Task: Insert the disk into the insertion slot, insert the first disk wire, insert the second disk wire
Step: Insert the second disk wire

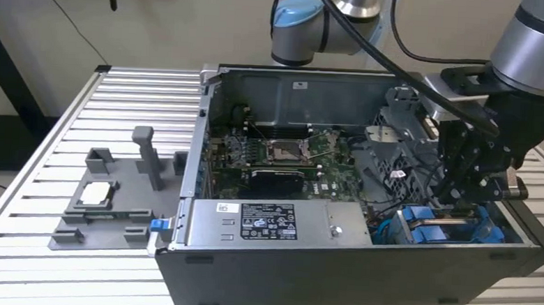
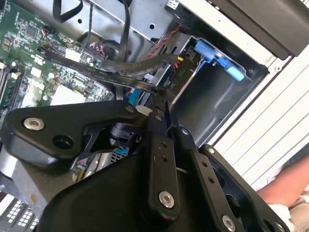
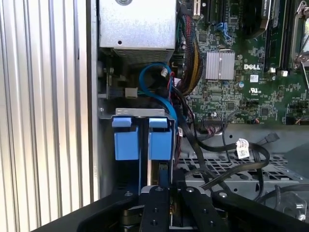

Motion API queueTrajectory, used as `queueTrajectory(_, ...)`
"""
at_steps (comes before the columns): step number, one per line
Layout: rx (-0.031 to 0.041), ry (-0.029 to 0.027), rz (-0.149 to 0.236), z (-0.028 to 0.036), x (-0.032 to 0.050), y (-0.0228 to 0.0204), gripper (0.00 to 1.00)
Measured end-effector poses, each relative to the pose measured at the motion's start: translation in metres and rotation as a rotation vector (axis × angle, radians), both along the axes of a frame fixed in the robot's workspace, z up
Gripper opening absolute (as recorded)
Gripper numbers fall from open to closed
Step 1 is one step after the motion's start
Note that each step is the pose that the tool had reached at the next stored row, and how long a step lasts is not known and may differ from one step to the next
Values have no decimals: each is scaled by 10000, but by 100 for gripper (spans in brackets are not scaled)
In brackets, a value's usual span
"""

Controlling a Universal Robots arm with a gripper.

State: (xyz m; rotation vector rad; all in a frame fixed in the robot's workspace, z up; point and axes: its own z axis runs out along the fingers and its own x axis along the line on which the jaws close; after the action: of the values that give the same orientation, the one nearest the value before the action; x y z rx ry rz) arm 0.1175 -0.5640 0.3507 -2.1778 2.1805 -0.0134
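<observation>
The black multi-link gripper (image 1: 472, 194) is lowered into the open dark grey computer case (image 1: 340, 282), at the exterior view's right, over the dark grey metal drive bay with blue plastic fittings (image 1: 445, 228). Its fingers (image 3: 161, 181) are seen drawn close together in the first wrist view; whether anything is pinched cannot be told. The blue carrier tabs of the disk (image 3: 142, 137) are seen seated in the bay, just beside the fingertips. A blue cable (image 3: 157, 89) is looped near the silver power-supply box (image 1: 268, 222).
</observation>
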Motion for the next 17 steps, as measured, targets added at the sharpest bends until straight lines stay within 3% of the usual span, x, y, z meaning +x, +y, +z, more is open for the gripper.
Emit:
queueTrajectory(2, 43, 49, -34, -2, 2, -4, 16)
queueTrajectory(6, 70, 236, -50, -5, 9, -17, 16)
queueTrajectory(15, 151, 374, -120, -25, 40, -49, 16)
queueTrajectory(17, 157, 486, -159, -28, 43, -59, 16)
